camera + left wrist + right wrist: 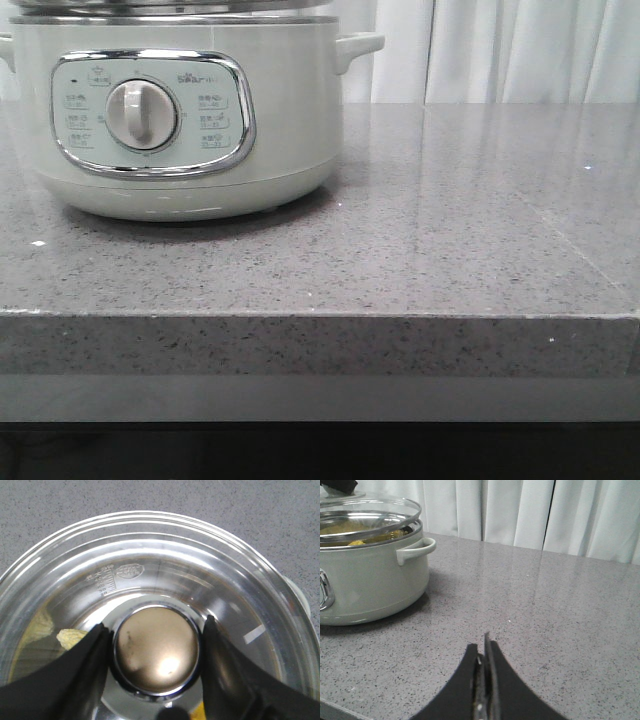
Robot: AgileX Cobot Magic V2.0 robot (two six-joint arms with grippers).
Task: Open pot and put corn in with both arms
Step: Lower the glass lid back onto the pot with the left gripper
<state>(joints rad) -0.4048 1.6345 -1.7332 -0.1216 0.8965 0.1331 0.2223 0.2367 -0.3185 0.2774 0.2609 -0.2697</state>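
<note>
The pot [185,120] is standing on the grey counter [450,250], on the robot's left side, with its glass lid [150,555] raised and tilted just above it. The lid's round metal knob [156,650] is being held between the fingers of the left gripper [156,652]. The lid is being moved by its knob. The right gripper [484,680] is being held low over the counter, away from the pot, its fingers together and empty. Yellow pieces, probably the corn [72,637], are being seen through the glass inside the pot, but blurred. In the front view the lid is being cut off.
</note>
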